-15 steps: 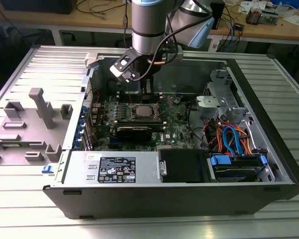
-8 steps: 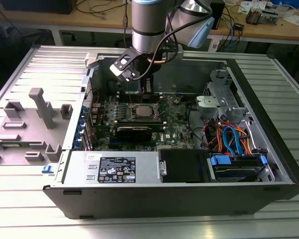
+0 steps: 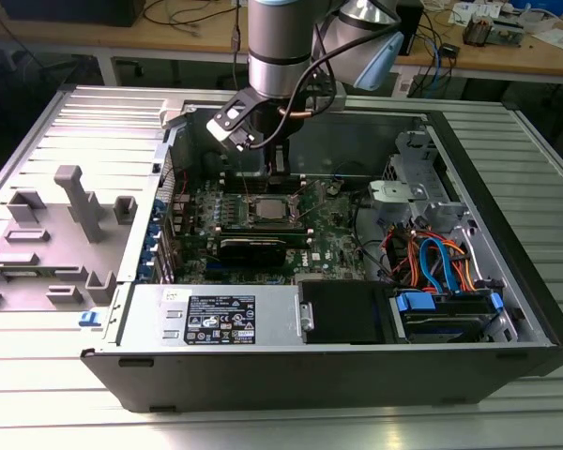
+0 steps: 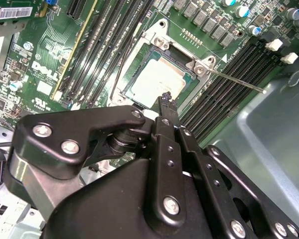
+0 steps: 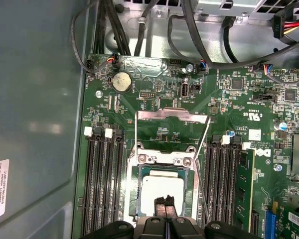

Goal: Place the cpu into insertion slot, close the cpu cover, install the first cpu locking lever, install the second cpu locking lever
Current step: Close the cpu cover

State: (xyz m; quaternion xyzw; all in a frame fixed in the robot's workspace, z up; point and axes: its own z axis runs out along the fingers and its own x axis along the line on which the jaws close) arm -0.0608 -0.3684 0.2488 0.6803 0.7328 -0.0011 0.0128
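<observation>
cpu [image 5: 162, 185]: seated in the insertion slot [image 3: 266, 210]; its metal top shows in both wrist views.
insertion slot: mid-board inside the open computer case [image 3: 291, 375]. In the exterior view the arm [image 3: 280, 47] stands at its 12 o'clock and the power supply [image 3: 216, 316] at its 6 o'clock.
cpu cover [image 5: 194, 186]: silvery frame standing open to one side of the cpu.
lever rod [image 4: 234, 81]: angles out from a socket corner over the memory slots [image 4: 239, 64].
jaws: narrow, tips together, holding nothing, over the cpu's edge; contact cannot be told.
</observation>
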